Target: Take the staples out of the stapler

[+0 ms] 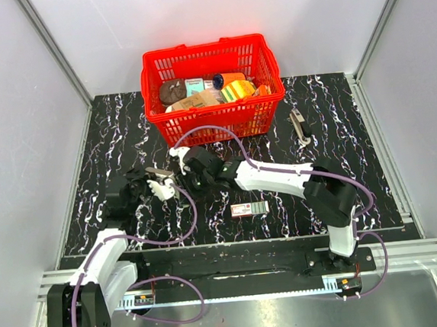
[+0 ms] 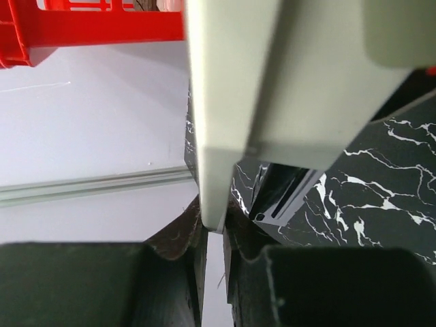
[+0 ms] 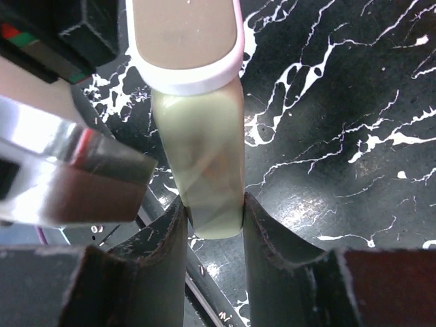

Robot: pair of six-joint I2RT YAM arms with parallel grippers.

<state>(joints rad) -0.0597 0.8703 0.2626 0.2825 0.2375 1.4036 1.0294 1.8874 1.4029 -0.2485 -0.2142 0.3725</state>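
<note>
Closest up on the right wrist cam: got the right gripper (image 3: 214,204) closed partway on a pale cream slab of the stapler (image 3: 204,150), dark pads (image 3: 163,245) touching it on both sides, so gripping, not gaping. Above that grip, seeing a beige oval face (image 3: 184,41) with a pinkish rim, and off to the left a shiny metal piece (image 3: 68,170), blurry. Can't place which stapler part.

Over on the left wrist cam, same deal: got the left gripper (image 2: 212,223) squeezed nearly all the way together on a thin cream edge of the same stapler. Also showing a dark channel (image 2: 286,197) with a bright strip just right of that edge, over the black marbled table (image 2: 381,204).

From the top cam, seeing both arms meeting left of centre, stapler held between the two grippers, in front of the red basket (image 1: 200,123). Touching the table or not, can't tell. Basket stuffed with assorted bits, too small to name. Spotted a small flat red-and-white box (image 1: 250,209) lying on the table near the right arm, well apart from the stapler. Also a slim dark-and-silver thing (image 1: 299,126) lying just right of the basket, no idea what.
</note>
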